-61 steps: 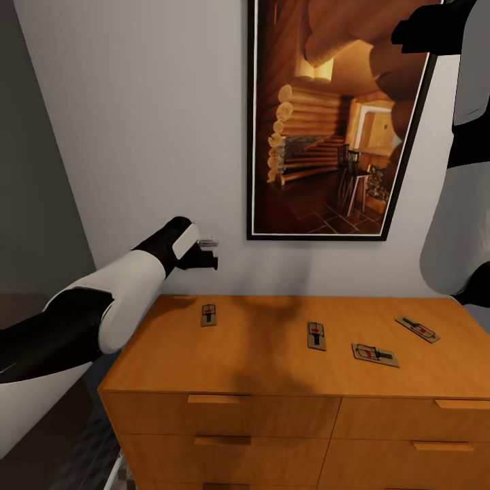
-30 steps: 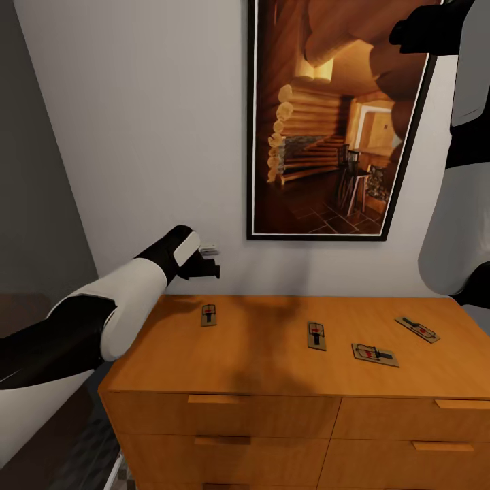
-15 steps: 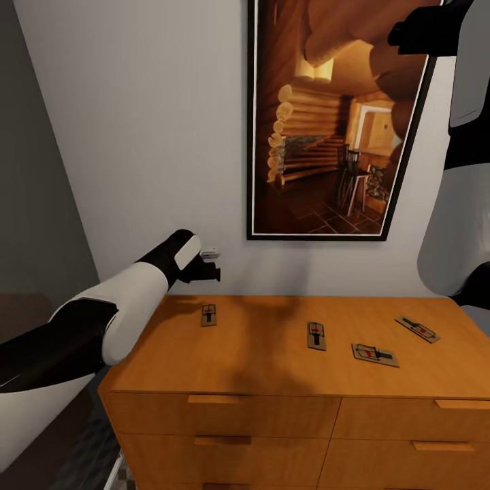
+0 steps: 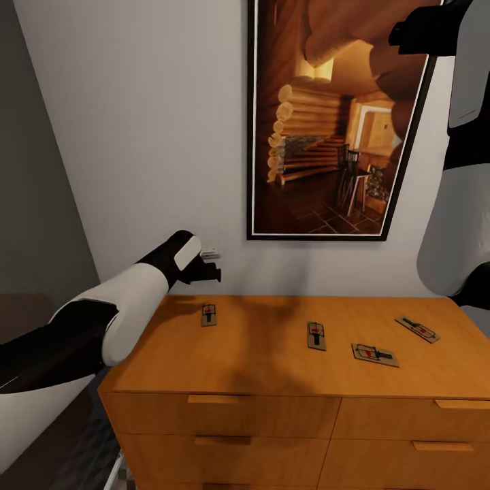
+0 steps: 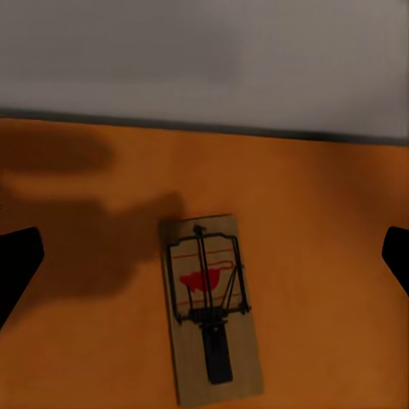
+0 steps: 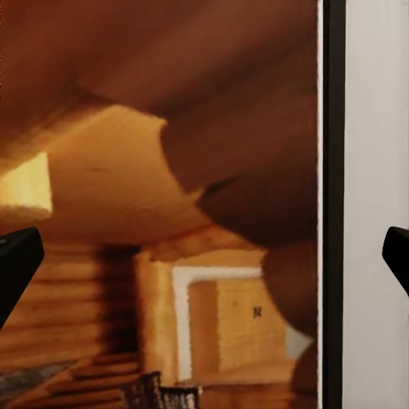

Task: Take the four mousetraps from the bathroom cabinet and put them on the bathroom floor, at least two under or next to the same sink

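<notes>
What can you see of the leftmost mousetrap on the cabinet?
The leftmost mousetrap is a small flat tan wooden board lying flat on the orange-brown cabinet top, near its back left corner, apart from the other three traps. The left wrist view shows dark wire parts, a dark bar along the board's middle and a red patch beneath the wires. The left hand hovers above it, open, not touching; the hand's shadow falls beside it.
</notes>
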Motion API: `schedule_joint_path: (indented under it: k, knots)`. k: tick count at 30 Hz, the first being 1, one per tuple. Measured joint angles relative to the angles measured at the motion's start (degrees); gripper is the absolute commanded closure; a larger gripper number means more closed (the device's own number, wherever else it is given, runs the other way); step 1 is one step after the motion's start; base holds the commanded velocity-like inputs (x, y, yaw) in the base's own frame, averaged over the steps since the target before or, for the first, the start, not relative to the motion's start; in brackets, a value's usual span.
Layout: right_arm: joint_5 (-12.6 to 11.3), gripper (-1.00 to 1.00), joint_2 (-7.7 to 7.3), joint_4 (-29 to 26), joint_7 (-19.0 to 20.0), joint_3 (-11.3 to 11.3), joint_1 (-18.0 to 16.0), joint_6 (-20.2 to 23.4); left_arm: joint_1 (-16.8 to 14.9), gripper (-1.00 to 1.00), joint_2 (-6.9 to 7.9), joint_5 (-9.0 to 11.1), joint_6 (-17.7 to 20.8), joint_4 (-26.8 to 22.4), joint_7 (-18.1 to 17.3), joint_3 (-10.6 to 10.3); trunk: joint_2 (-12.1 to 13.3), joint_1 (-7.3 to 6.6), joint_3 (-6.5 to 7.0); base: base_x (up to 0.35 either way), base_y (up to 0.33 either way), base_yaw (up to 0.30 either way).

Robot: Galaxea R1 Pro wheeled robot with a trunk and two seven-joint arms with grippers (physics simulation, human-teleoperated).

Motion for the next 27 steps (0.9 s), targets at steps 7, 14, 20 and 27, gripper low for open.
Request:
schedule_joint_path:
  k: [7, 14, 20, 27]
  knots:
    - [0.07, -1.0, 0.02, -0.11, 0.01, 0.62, 0.0, 0.0, 0.58, -1.0, 0.02, 1.26, -0.54, 0.02, 1.52, 0.01, 0.0, 0.0, 0.0, 0.0, 0.0, 0.0]
    - [0.1, -1.0, 0.03, -0.21, 0.01, 0.88, 0.01, 0.0, 0.89, -1.0, 0.03, 3.58, -0.69, 0.02, 3.26, 0.0, 0.0, 0.0, 0.0, 0.0, 0.0, 0.0]
    - [0.1, -1.0, 0.02, -0.28, 0.01, 0.99, 0.01, 0.0, 1.0, -1.0, 0.1, 5.86, -0.95, 0.02, 5.5, 0.02, 0.0, 0.0, 0.0, 0.0, 0.0, 0.0]
    - [0.11, -1.0, 0.03, -0.31, 0.01, 1.08, 0.01, 0.0, 1.09, -1.0, 0.07, 7.44, -1.65, 0.02, 6.5, 0.01, 0.0, 0.0, 0.0, 0.0, 0.0, 0.0]
